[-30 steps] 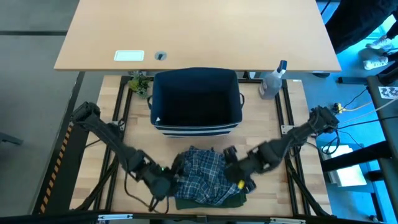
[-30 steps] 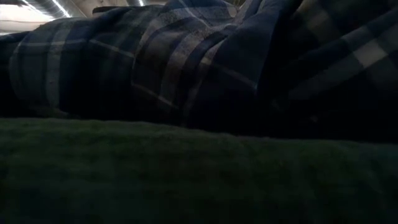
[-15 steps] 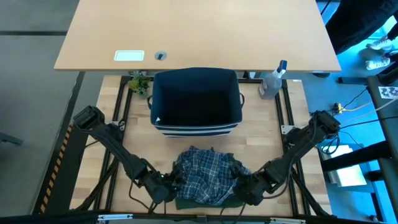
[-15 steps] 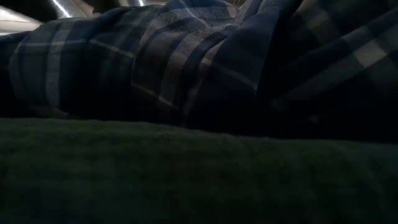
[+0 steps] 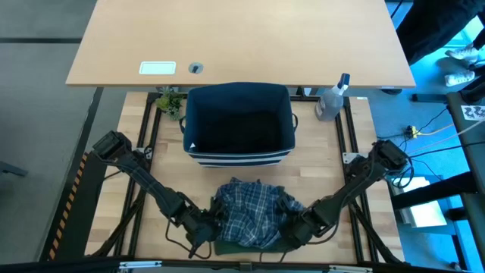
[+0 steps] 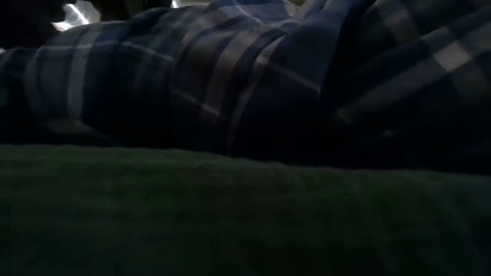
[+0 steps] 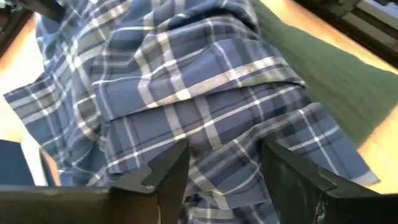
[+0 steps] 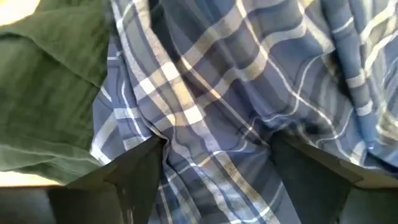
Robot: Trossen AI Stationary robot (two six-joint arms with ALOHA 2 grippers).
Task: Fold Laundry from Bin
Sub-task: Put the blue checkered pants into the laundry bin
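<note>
Plaid shirt (image 5: 252, 214) heaped on the olive-green garment (image 5: 250, 247), near edge of my wooden table (image 5: 333, 159).

My left gripper (image 5: 203, 230) sits at the shirt's left edge, fingers (image 7: 171, 171) spread with plaid cloth lying between them, not pinched. My right gripper (image 5: 297, 230) sits at its right edge, fingers (image 8: 140, 165) parted wide over the folds, clamping nothing. The navy bin (image 5: 239, 125) stands behind the pile, apart from it, a spray bottle (image 5: 331, 98) off its right corner.

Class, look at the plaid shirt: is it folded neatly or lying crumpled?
Crumpled. The plaid shirt lies bunched in uneven ridges on the green garment, outside the bin, with no flat, squared edges.
</note>
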